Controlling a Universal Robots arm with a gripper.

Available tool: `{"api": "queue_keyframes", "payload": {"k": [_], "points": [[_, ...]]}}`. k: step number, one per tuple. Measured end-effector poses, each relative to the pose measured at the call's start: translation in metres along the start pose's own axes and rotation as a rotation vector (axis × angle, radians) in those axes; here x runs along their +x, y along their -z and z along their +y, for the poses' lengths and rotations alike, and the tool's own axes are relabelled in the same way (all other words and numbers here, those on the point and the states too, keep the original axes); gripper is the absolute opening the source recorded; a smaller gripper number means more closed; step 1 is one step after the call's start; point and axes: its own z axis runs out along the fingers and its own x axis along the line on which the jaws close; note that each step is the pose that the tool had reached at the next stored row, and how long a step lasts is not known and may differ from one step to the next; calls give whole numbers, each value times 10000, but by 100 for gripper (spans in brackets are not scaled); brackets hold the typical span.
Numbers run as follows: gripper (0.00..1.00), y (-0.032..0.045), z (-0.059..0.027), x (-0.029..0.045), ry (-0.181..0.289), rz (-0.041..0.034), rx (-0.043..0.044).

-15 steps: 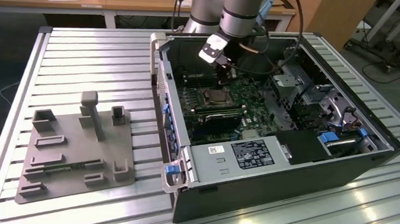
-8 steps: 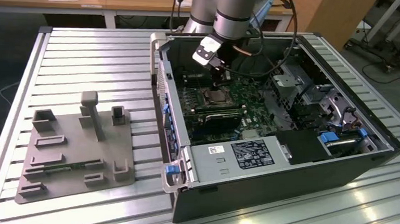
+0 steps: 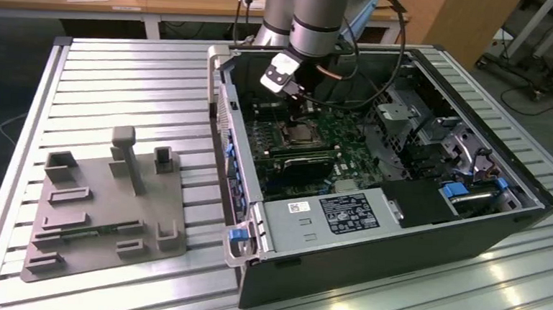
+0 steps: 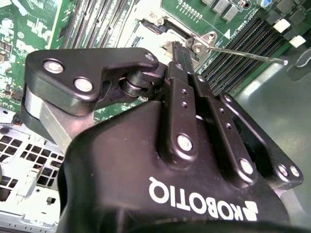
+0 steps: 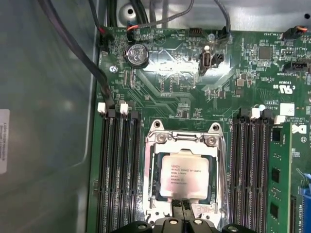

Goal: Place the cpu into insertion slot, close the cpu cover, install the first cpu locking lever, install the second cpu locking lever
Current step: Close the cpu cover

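In the first wrist view the cpu [image 5: 184, 175], a silvery-grey square chip, lies flat in the insertion slot [image 5: 147, 160] on the green board. The cpu cover [image 5: 185, 141], a thin silvery frame, lies down around the chip. My gripper [image 5: 182, 208] is shut, its two dark fingertips together at the cover's edge. The second wrist view shows the gripper [image 4: 181, 48] with its tips at the socket's corner, beside a thin metal locking lever [image 4: 248, 54] that sticks out over the memory slots. In the exterior view my gripper [image 3: 297, 107] hangs inside the open computer case just above the socket [image 3: 302, 133].
Long black memory slots [image 5: 116, 170] flank the socket, with a green memory module [image 5: 279, 184] beyond one set. Dark cables [image 5: 82, 53] run along the case wall. A labelled power-supply box [image 3: 335, 213] fills the case's near end. A grey fixture plate [image 3: 109, 210] lies at the exterior view's left.
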Motion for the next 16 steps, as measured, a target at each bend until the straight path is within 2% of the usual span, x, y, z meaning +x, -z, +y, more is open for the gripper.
{"api": "queue_keyframes", "payload": {"k": [16], "points": [[10,-119,-47,4,1,0,0]]}}
